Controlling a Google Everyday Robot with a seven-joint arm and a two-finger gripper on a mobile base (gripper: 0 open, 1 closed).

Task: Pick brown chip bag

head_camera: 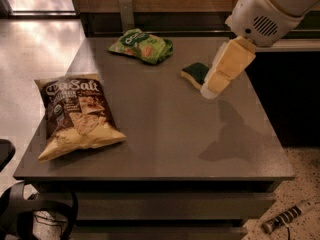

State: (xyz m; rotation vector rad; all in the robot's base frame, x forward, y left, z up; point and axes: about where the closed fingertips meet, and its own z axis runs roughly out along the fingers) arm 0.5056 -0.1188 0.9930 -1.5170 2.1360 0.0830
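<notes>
Brown chip bag [77, 116]: flat on tabletop [175, 134], front-left, near left edge.
End effector [212, 86]: aloft at right, beside sponge [195, 73], well apart from bag; spread or pressed together, cannot tell.
Advice: cross leftward, descend over bag middle, pinch crinkly film.

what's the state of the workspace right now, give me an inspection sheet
surface: grey table, flat, shadow of the arm on its right half
job's things: brown chip bag lies flat at the left front edge, not held
clutter: green snack bag at the back; sponge right of centre, partly hidden by the gripper
grippers: gripper hangs over the table's right side near the sponge, well apart from the brown chip bag
cables: black loop at lower left; striped cord-like thing on the floor, lower right
surroundings: pale floor to the left, wooden wall behind
</notes>
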